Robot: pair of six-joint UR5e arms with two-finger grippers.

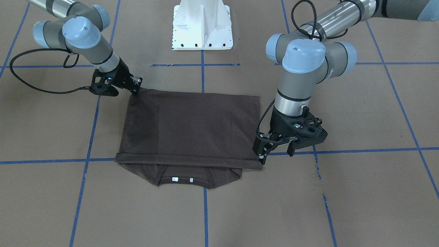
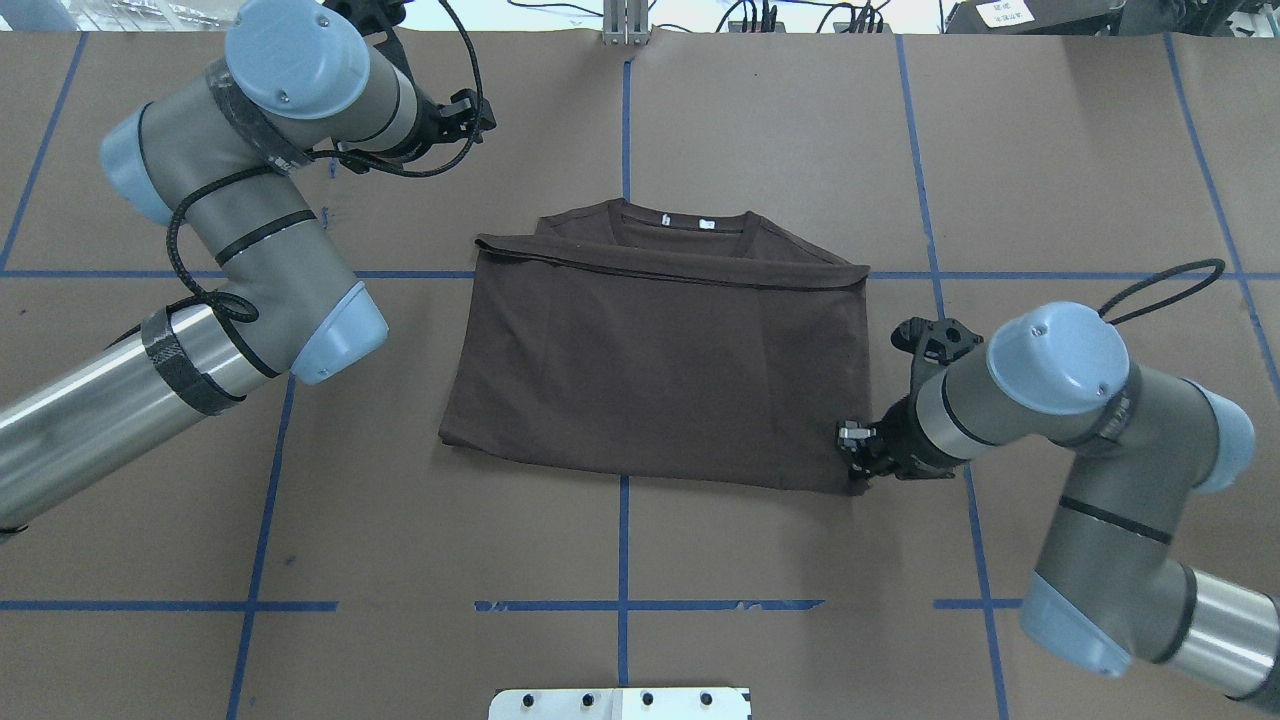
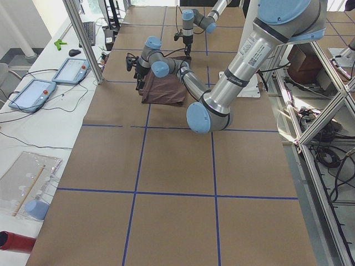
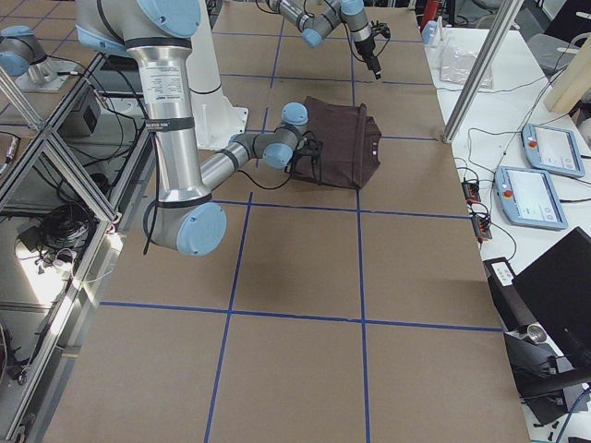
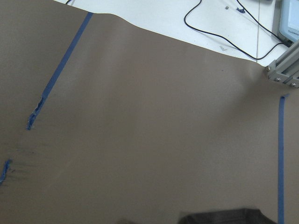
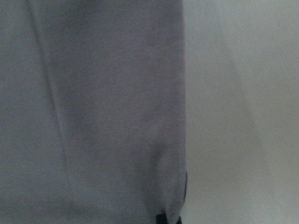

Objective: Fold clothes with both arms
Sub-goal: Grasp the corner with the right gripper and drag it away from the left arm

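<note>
ok so here's where I'm at: the dark brown T-shirt [image 1: 192, 127] is lying flat on the table [image 1: 360, 192] straight out in front of the white pedestal base [image 1: 202, 27]. It's folded over itself so the top layer's edge runs across the shoulders, and the collar [image 2: 680, 225] with its little white tags [image 1: 181, 179] pokes out on the side farthest from the base. My right gripper [image 1: 136, 90] is down at the shirt corner closest to the base on my right side, tips touching the cloth right there. They look close together, but I honestly can't tell if they're pinching fabric or just resting on it, and my right wrist cam is nothing but blurry cloth and table. My left gripper [image 2: 462, 110] is up off the table, out past the shirt corner farthest from the base on my left, and it's wide open. The left wrist cam only catches a sliver of shirt at its bottom edge, plus blue tape lines [image 5: 65, 56]
</note>
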